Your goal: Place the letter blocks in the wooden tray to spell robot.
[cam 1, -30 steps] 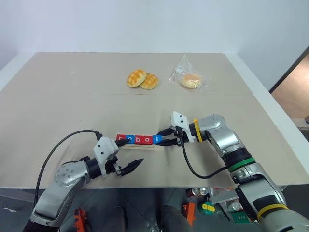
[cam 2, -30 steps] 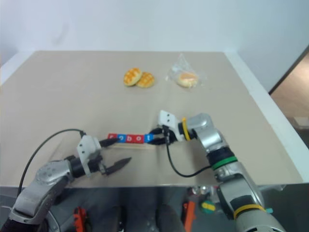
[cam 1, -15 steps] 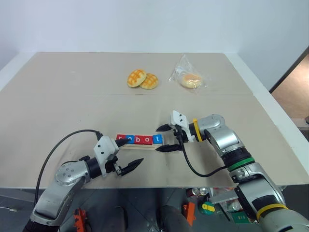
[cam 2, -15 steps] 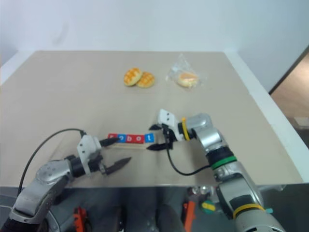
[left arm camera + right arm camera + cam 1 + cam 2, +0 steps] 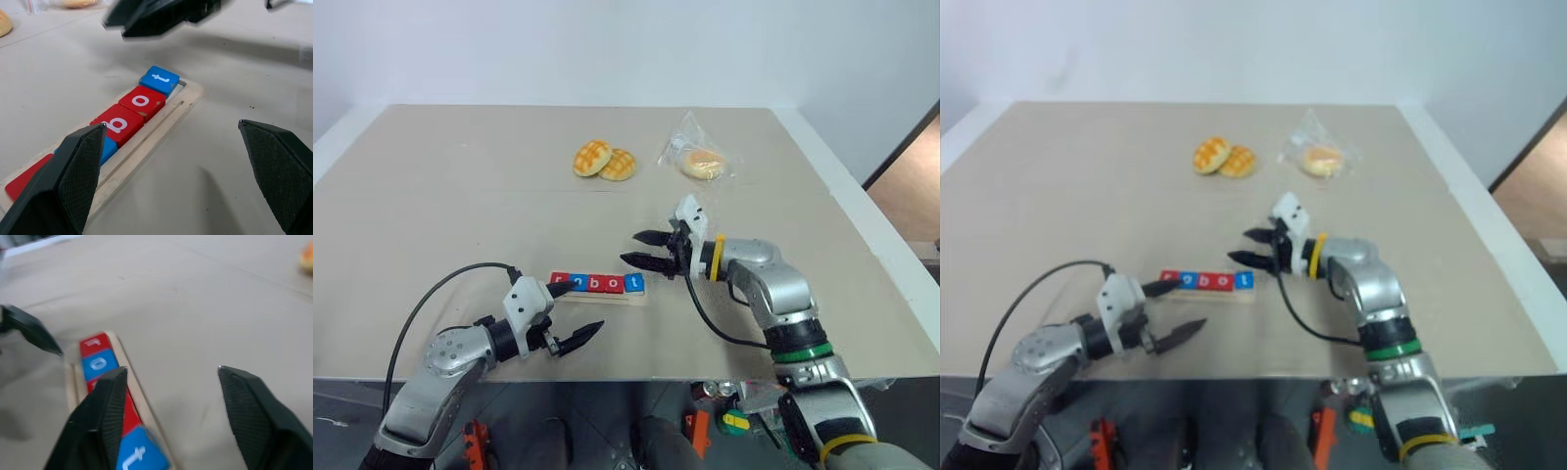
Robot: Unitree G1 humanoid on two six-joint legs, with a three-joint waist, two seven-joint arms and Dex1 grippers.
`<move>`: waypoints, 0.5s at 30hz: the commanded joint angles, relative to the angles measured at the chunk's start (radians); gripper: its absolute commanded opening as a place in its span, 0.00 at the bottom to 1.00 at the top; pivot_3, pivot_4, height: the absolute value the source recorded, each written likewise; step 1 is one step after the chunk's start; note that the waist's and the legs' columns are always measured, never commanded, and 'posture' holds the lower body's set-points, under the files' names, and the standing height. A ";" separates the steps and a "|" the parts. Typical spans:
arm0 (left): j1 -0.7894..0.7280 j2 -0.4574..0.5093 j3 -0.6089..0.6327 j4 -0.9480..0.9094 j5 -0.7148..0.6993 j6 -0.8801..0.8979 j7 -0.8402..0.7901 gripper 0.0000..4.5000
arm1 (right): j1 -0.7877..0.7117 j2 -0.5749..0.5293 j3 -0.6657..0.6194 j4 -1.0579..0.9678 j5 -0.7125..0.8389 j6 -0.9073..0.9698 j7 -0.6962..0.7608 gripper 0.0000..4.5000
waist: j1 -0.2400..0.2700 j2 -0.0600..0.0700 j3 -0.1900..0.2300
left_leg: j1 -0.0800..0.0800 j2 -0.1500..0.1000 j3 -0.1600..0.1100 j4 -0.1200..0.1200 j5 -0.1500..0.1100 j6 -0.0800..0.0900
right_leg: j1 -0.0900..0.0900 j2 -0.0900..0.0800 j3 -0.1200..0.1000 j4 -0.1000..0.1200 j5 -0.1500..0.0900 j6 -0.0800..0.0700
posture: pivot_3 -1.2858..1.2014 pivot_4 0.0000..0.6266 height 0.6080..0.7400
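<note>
Since the earlier frames, the right gripper [image 5: 639, 248] has released the blue "t" tile and withdrawn up and away from the row; its fingers now stand parted and empty above the counter [image 5: 460, 186], just past the "t" end of the row. The left gripper [image 5: 578, 308] has not moved: its fingers are spread wide and grasp nothing, one fingertip over the "r" end of the wooden tray [image 5: 636, 297], the other on the near side of it.

The first four letter blocks [image 5: 596, 283] sit in the tray's groove, edge to edge, but the "t" is askew, not seated flush; the row reads r, o, b, o, t. The row lies between the two sets of fingers. Judged from this layout, the placing is not yet complete.

Handling estimate:
- The tiles appear light, rigid and thin. Smooth painted faces may slip under hard black fingertips.
- If a tile needs correction, grip it across two opposite side edges, not the lettered face.
- The tray appears light and unanchored, so a sideways push could slide it. Steady it at a bare end or its long rim.

Materials: tiles are flat squares, glossy red or blue with white lowercase letters; one red tile shows chipped paint at a corner. The tray is a pale, matte wooden strip with rounded corners and a second narrow slot beside the tiles.
</note>
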 commanded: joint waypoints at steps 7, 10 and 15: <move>-0.025 -0.008 0.003 -0.014 -0.003 -0.014 0.000 1.00 | 0.088 0.060 -0.040 -0.113 -0.024 -0.006 -0.261 0.01 | -0.003 0.000 0.000 | 0.001 0.000 0.004 0.001 0.001 0.000 | -0.001 -0.002 0.001 0.000 0.002 -0.003 | 0.52 0.24 1.00; -0.028 -0.011 -0.001 -0.010 0.000 -0.017 0.000 1.00 | 0.098 0.059 -0.040 -0.134 -0.011 0.015 -0.285 0.01 | -0.002 0.000 0.000 | 0.001 0.000 0.004 0.001 0.001 0.000 | -0.001 -0.001 0.001 0.000 0.002 -0.004 | 0.52 0.24 1.00; -0.026 -0.014 -0.002 -0.005 0.007 -0.023 -0.007 1.00 | 0.124 0.039 -0.020 -0.173 -0.003 0.036 -0.286 0.01 | -0.002 0.000 0.000 | 0.001 0.000 0.004 0.000 0.001 0.000 | -0.001 -0.001 0.001 0.000 0.002 0.000 | 0.52 0.24 1.00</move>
